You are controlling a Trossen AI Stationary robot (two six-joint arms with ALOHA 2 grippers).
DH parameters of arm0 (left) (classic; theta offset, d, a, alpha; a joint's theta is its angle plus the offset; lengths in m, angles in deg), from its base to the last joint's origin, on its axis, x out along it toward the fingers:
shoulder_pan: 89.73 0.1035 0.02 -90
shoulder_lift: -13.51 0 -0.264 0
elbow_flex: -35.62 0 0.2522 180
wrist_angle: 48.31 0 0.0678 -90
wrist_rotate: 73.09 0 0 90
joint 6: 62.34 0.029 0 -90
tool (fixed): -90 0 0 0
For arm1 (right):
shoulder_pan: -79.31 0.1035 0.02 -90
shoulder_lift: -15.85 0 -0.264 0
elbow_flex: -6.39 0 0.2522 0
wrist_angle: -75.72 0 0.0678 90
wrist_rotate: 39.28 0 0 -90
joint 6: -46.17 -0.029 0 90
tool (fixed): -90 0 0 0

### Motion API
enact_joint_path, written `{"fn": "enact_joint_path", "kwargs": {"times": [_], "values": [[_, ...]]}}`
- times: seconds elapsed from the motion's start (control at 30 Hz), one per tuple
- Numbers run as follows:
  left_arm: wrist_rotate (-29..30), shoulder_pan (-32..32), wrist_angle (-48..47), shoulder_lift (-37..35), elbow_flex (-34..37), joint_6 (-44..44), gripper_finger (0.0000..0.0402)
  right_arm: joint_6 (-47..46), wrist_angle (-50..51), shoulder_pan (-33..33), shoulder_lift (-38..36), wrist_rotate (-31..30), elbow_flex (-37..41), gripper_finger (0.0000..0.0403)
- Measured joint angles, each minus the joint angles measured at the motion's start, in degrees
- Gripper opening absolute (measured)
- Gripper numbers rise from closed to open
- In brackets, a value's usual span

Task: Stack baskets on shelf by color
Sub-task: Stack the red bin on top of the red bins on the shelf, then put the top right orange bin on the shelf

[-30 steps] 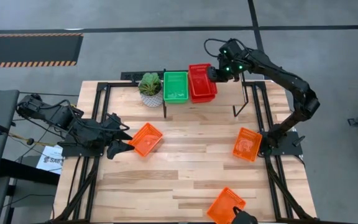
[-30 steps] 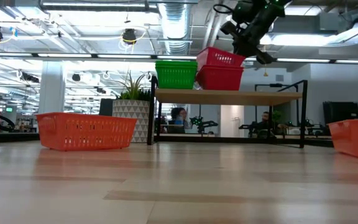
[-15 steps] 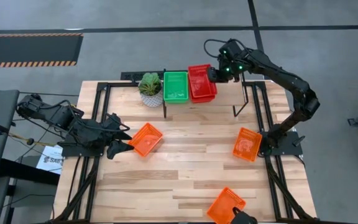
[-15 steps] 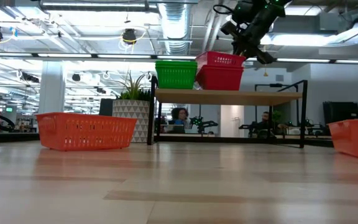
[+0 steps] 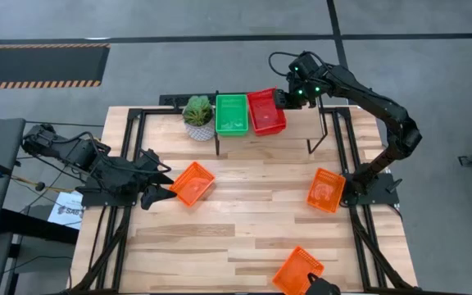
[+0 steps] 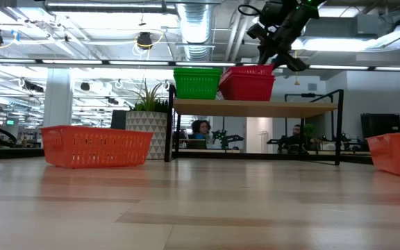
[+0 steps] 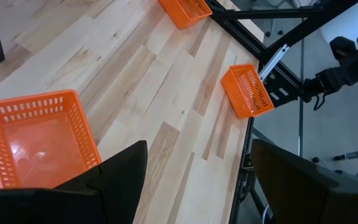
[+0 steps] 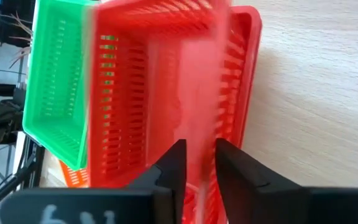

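On the shelf [image 5: 311, 123] stand a green basket stack [image 5: 231, 114] and, to its right, a red basket stack [image 5: 266, 112]. My right gripper [image 5: 286, 98] is at the red stack's far right corner, opening on the top red basket [image 8: 154, 93]. That basket sits level in the stack in the low view [image 6: 246, 82]. Three orange baskets lie on the table [image 5: 192, 183] [image 5: 326, 190] [image 5: 298, 270]. My left gripper [image 5: 158, 187] waits open beside the left orange basket [image 7: 36, 143]. My right gripper [image 8: 201, 155] has the top red basket's right wall [image 8: 199, 134] between its two fingers, one inside the basket and one outside. It comes slanting down from the table's far right. The basket rests nested in the red stack below; it looks smeared in the wrist view.
A white-potted plant [image 5: 197, 115] stands on the table just left of the shelf. The shelf's right third is bare board [image 6: 304, 107]. The table's middle between the orange baskets is bare wood.
The top red basket was tilted with one end raised above the red stack. It has come down and now sits level inside the stack. My right gripper has stayed almost in place at the stack's far right corner.
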Motion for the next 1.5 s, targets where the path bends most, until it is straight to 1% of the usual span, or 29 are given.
{"fn": "enact_joint_path", "kwargs": {"times": [0.23,0.33,0.43,0.53,0.6,0.67,0.7,0.73,0.77,0.8,0.87,0.93,1.03,1.13,1.2,1.33,1.4,1.5], "values": [[-0.07,0.00,-0.02,0.00,0.00,0.00,0.0274,-0.18,0.42,-0.07,0.00,0.04,-0.25,0.0164],[-0.18,0.00,-0.06,0.00,0.00,0.00,0.0274,0.12,1.72,-0.07,-0.01,0.00,-3.06,0.0181],[-0.17,0.00,-0.09,0.00,0.00,0.00,0.0274,0.85,4.11,-0.07,-0.04,0.00,-7.40,0.0189],[-0.16,0.00,-0.11,0.00,0.00,0.00,0.0274,3.72,10.66,0.31,-0.10,-0.02,-12.97,0.0187],[-0.16,0.00,-0.11,0.00,0.00,0.00,0.0274,6.34,18.65,1.21,-0.13,-1.08,-16.24,0.0183],[-0.15,0.00,-0.12,0.00,0.00,0.00,0.0274,8.52,27.87,2.69,-0.37,-4.34,-18.61,0.0180],[-0.15,-0.01,-0.13,0.00,0.00,0.00,0.0274,8.96,31.79,3.67,-0.93,-7.18,-19.07,0.0179],[-0.15,0.00,-0.13,0.00,0.00,0.00,0.0274,8.76,34.83,5.06,-1.74,-10.08,-19.01,0.0179],[-0.15,0.00,-0.13,0.00,0.00,0.02,0.0274,7.92,35.49,6.67,-2.80,-12.65,-18.44,0.0179],[-0.14,0.00,-0.13,0.00,0.00,0.02,0.0274,6.39,34.48,8.47,-4.41,-13.81,-17.01,0.0181],[-0.13,0.00,-0.14,-0.02,0.00,0.09,0.0274,1.42,32.99,11.75,-8.27,-13.86,-13.65,0.0186],[-0.11,0.00,-0.13,-0.02,0.00,0.11,0.0274,-2.62,33.33,15.54,-11.85,-15.57,-10.78,0.0192],[0.02,0.00,-0.13,-0.02,0.00,0.02,0.0274,-12.52,35.14,22.75,-16.71,-21.92,-3.97,0.0197],[0.05,0.00,-0.11,-0.02,0.00,-0.22,0.0274,-23.75,32.82,31.50,-22.19,-24.14,4.08,0.0198],[0.24,0.00,-0.10,0.00,0.00,-0.22,0.0274,-31.69,32.93,36.95,-24.83,-24.13,9.96,0.0197],[1.57,0.00,0.08,0.00,0.00,-0.24,0.0274,-47.78,32.49,47.21,-26.33,-24.09,20.35,0.0193],[1.66,0.02,0.09,0.00,0.00,-0.24,0.0274,-54.29,32.22,51.54,-26.21,-23.54,24.10,0.0192],[1.64,0.02,0.06,-0.01,0.00,-0.24,0.0274,-61.81,28.99,56.83,-25.59,-21.07,28.36,0.0193]]}}
